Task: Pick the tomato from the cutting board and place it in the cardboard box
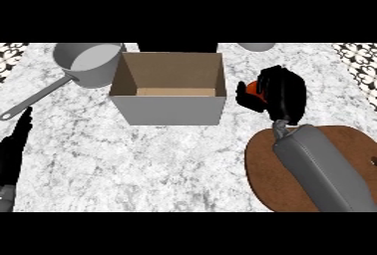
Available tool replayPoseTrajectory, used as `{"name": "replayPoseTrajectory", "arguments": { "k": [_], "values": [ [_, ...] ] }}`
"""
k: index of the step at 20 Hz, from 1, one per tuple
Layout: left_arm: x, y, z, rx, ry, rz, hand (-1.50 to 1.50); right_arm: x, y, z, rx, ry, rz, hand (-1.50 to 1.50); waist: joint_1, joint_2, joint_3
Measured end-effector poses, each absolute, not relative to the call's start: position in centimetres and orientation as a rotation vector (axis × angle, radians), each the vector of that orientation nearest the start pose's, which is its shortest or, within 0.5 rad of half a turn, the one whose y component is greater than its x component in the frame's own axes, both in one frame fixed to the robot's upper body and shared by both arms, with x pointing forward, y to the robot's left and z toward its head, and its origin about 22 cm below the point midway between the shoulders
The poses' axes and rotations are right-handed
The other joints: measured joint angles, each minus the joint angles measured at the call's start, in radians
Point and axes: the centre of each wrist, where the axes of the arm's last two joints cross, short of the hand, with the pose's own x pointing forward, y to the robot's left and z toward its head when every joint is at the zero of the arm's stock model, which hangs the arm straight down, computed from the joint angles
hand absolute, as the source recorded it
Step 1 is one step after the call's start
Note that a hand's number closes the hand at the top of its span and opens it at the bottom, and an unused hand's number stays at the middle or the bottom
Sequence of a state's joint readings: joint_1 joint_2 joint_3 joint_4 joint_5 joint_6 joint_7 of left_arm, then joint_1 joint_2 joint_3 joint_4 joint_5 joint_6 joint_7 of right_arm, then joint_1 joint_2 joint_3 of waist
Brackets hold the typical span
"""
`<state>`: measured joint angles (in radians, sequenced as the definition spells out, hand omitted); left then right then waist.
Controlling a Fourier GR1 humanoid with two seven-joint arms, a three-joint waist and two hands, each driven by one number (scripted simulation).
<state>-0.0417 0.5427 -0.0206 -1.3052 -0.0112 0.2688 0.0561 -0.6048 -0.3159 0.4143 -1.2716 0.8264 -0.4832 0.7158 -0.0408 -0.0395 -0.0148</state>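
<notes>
Grey-white marbled worktop [169, 169], patterned tile strips at far L and R corners. R hand [280, 94] above worktop, black, fingers [274, 82] curled round tomato [253, 87] – only an orange-red sliver visible between thumb and fingers, rest hidden. Tomato thus off the board, held in air, not yet in box. Grey R forearm [324, 169] runs from hand down to lower R edge, crossing the board.

Just L of the fingers: cardboard box [168, 89], open top, brown inside, pale outer walls, upright. Near wall of box roughly level w/ the thumb; small gap between box's R wall and thumb, not touching. Nothing seen in box besides its floor.

Below/behind the fingers, toward robot: round brown cutting board [265, 164], partly covered by forearm. Small dark item at board's R edge, too small to tell.

Further L past box: grey saucepan [90, 62], light inside, long handle pointing down-L toward view edge. Beside box's far-L corner; touching or not, can't tell.

Above fingers, at top edge: bit of a pale round vessel [256, 46], cut off.

L hand [16, 144] at far L edge, fingertips close to the saucepan's handle, fingers straight, pointing up, at rest, holding nothing.
</notes>
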Motion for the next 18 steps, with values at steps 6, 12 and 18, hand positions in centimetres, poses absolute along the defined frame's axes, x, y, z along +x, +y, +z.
{"name": "replayPoseTrajectory", "arguments": {
  "k": [6, 12, 18],
  "values": [
    [25.8, 36.6, 1.4, 0.666, -1.342, -0.207, 0.00, 35.5, -6.9, 15.8, -1.184, -1.456, 0.405, 1.50, 0.031, 0.021, 0.008],
    [26.5, 36.0, 1.9, 0.640, -1.374, -0.232, 0.00, 37.1, -3.0, 18.8, -1.184, -1.428, 0.373, 1.50, 0.062, 0.038, 0.012],
    [27.0, 34.8, 1.5, 0.624, -1.387, -0.236, 0.00, 40.6, -3.1, 18.4, -1.194, -1.342, 0.348, 1.50, 0.076, 0.048, 0.013]
  ]
}}
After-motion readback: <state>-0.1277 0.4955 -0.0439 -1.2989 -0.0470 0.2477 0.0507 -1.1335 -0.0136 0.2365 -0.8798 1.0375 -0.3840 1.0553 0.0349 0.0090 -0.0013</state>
